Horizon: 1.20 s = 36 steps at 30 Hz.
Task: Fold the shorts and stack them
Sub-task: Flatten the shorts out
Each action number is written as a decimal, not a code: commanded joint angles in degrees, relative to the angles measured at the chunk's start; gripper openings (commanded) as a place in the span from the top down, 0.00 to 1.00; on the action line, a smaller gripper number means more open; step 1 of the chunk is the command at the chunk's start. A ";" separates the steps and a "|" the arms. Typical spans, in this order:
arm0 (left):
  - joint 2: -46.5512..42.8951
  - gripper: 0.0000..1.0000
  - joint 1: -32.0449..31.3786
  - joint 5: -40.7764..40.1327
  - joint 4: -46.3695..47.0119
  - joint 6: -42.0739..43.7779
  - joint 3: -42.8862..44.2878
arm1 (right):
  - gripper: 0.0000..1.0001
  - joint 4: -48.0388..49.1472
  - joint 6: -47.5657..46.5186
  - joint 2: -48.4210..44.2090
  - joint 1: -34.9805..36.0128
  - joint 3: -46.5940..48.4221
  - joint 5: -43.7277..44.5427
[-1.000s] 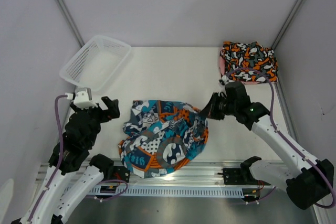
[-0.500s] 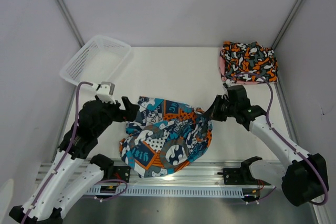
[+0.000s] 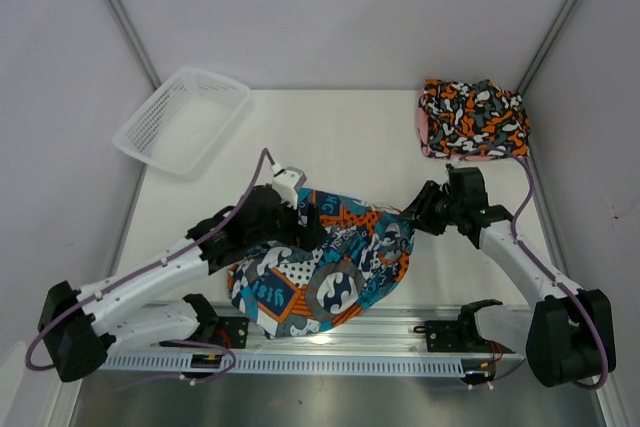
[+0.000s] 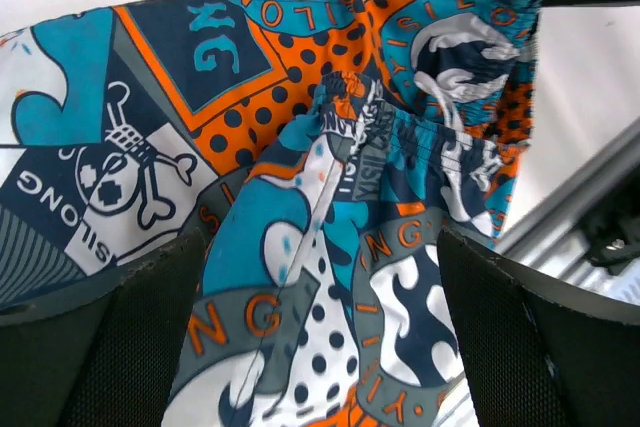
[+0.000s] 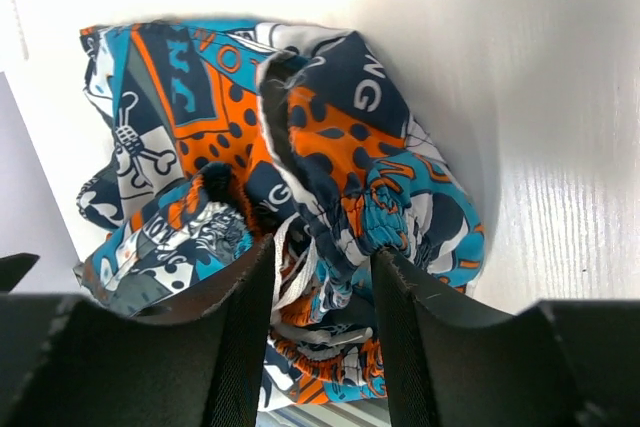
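The teal-navy shorts (image 3: 320,272) lie crumpled at the table's front centre, also filling the left wrist view (image 4: 330,147) and the right wrist view (image 5: 300,167). My left gripper (image 3: 310,212) hovers over their upper left part, jaws wide open with printed fabric below (image 4: 320,242). My right gripper (image 3: 415,212) is at their right edge, open, with the gathered waistband and a white drawstring lying between its fingers (image 5: 322,252). The black shorts with orange-white blotches (image 3: 472,117) sit folded at the back right on top of the pink shorts (image 3: 423,129), of which only an edge shows.
A white mesh basket (image 3: 182,119) stands at the back left. A metal rail (image 3: 330,352) runs along the table's near edge, just below the teal shorts. White walls close in on both sides.
My left arm has swung from the left side to over the teal shorts. My right gripper has opened, letting go of the shorts' right edge.
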 commanded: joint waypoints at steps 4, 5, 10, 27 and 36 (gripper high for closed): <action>9.76 0.01 -3.99 -8.43 5.32 2.38 5.04 | 0.59 4.70 -0.58 3.07 -0.78 -0.80 -1.65; 10.56 0.01 -4.60 -8.69 5.58 2.82 5.39 | 0.63 4.97 -0.49 3.51 -0.86 -0.80 -1.74; 16.34 0.01 -5.93 -8.53 5.94 6.68 7.32 | 0.70 7.08 0.30 4.83 -1.30 -1.06 -2.27; 32.29 0.95 -6.46 8.36 3.82 11.44 13.74 | 0.82 10.33 1.53 13.79 -1.22 3.94 -2.79; 15.92 1.00 -16.10 13.01 0.32 12.59 21.37 | 1.00 9.63 0.92 29.33 -0.60 18.96 -2.70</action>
